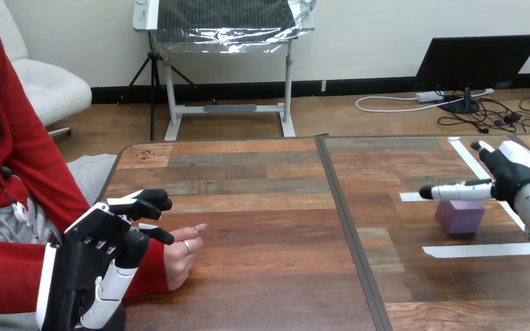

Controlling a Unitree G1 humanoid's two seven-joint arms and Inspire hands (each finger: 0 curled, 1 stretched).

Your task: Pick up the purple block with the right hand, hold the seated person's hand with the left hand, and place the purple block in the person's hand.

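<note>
The purple block (pixel 460 216) sits on the table (pixel 262 276) at the right, inside a square marked with white tape. My right hand (pixel 517 178) hovers just above and to the right of it, open, one straight finger reaching left over the block's top. At the lower left my left hand (pixel 100 252) is half closed, its back towards me and its fingers curled over the person's red sleeve (pixel 153 270). The person's hand (pixel 181 252) rests loosely curled on the table, just right of my left thumb. I cannot tell whether my left hand touches it.
White tape strips (pixel 479 249) frame the block's spot on the right half. A dark seam (pixel 350 227) splits the wooden table down the middle. The person sits at the left edge, their arm lying along the table's near left corner.
</note>
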